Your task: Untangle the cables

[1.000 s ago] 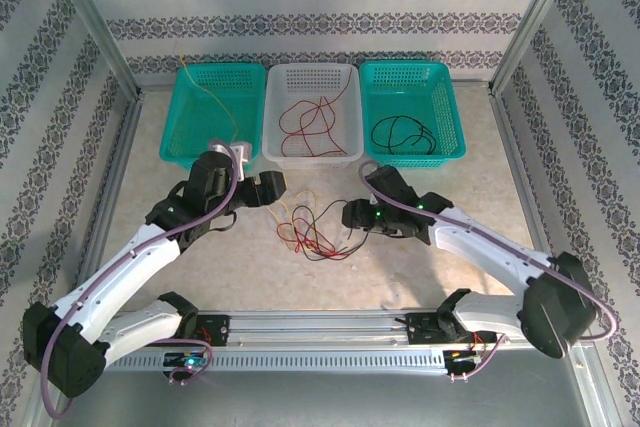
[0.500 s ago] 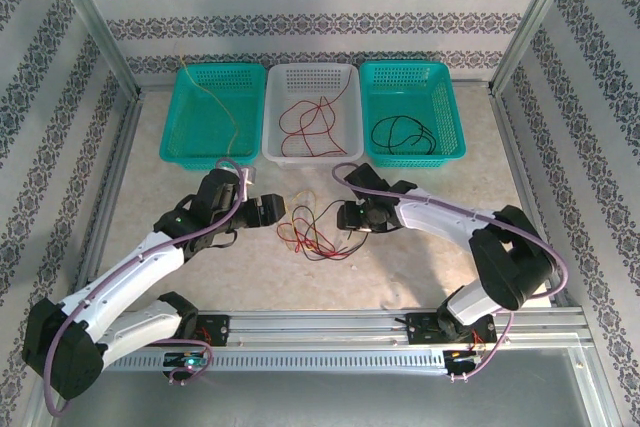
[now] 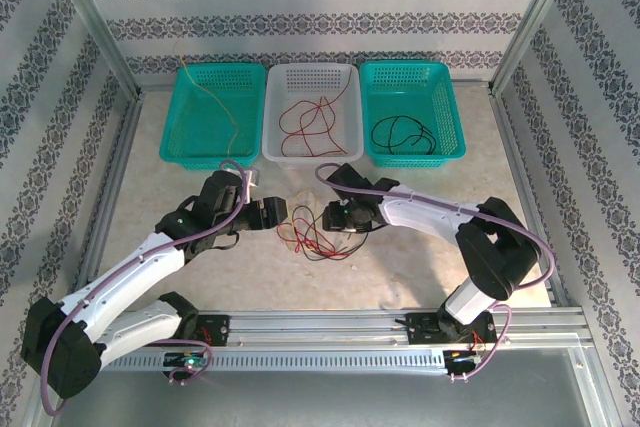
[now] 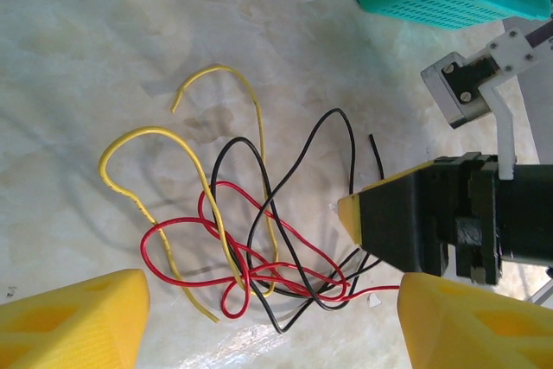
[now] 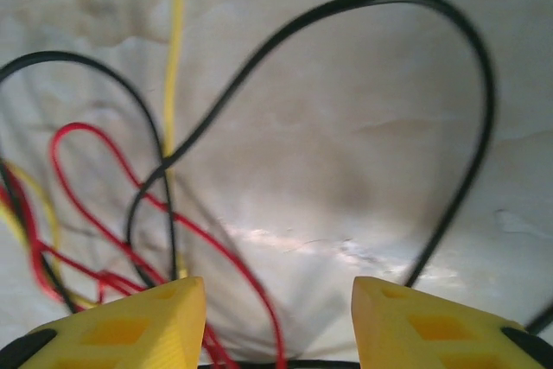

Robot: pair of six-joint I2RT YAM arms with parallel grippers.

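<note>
Pale marbled desk (image 3: 430, 272) now has both arms drawn in on the knot of thin red, yellow and black cables (image 3: 315, 237) at its middle, the right gripper (image 3: 338, 219) swung in from the side, the left gripper (image 3: 272, 215) higher, both jaws open and holding nothing, so separating looks about to begin.

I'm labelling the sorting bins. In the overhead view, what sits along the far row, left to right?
Left teal basket holding a yellow cable → white basket holding red cables → right teal basket holding a black cable.
</note>
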